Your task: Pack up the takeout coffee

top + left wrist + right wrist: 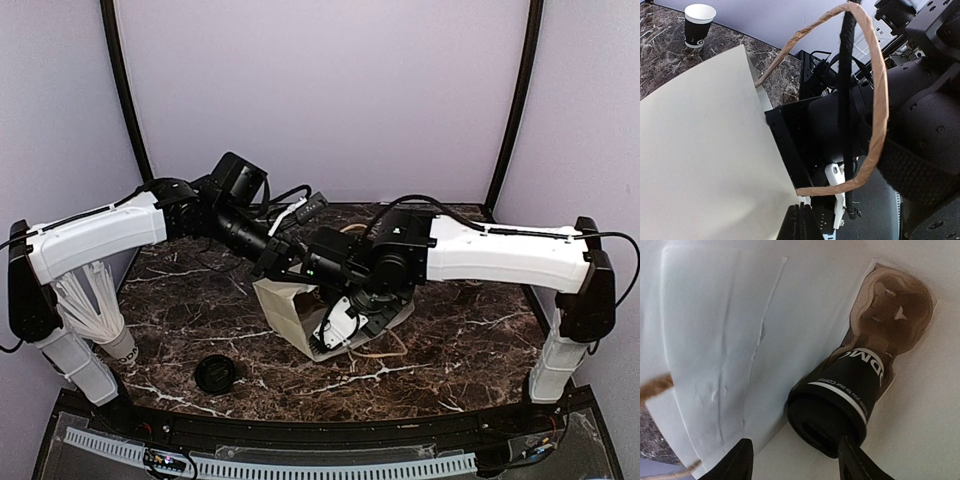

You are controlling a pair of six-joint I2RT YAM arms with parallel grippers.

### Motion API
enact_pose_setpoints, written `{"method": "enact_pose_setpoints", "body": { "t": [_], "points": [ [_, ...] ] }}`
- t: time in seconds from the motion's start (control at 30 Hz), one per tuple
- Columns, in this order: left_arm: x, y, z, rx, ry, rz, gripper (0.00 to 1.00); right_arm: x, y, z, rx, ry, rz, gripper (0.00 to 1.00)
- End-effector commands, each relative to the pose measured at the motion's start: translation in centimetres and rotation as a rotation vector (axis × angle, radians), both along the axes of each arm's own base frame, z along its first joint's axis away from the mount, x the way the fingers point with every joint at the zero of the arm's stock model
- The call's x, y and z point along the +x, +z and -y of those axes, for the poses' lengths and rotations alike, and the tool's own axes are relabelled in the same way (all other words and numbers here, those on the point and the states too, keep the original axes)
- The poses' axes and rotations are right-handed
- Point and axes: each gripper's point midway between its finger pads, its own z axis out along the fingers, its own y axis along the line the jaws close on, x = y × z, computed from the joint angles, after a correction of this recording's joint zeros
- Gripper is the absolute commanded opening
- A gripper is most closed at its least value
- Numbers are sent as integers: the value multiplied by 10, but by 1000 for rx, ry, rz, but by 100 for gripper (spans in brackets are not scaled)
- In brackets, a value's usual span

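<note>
Right fingers spread, released; takeout coffee just beyond, inside bag | left fingers clenched on bag edge

A dark marble table with white veins fills the lower half of the top view, backed by pale lavender walls. At its centre a cream paper bag sits tilted, a twisted brown paper handle looping from its edge. At lower left a cup filled with white straws stands upright. A loose flat black lid lies on the marble near it, to its right.
</note>
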Motion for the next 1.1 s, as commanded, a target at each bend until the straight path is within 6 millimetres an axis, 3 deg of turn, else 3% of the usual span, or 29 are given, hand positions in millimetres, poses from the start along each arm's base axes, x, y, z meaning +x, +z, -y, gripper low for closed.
{"method": "enact_pose_setpoints", "body": {
  "t": [0.0, 0.37, 0.6, 0.77, 0.9, 1.07],
  "points": [
    [-11, 14, -1, -36, -65, -17, 0, 10, 0, -2, -47, 35, 68, 61],
    [-15, 10, 1, -14, -119, -69, 0, 34, -16, -12, -102, 121, 229, 62],
    [-17, 12, 1, -22, -124, -78, 0, 43, -29, -25, -78, 155, 280, 71],
    [-19, 15, 0, -30, -128, -78, 0, 57, -37, -29, -73, 158, 351, 71],
    [-19, 18, 0, -35, -129, -74, 0, 64, -46, -24, -107, 132, 348, 64],
    [-19, 17, -1, -34, -127, -72, 0, 70, -45, -25, -97, 125, 370, 41]
  ]
}}
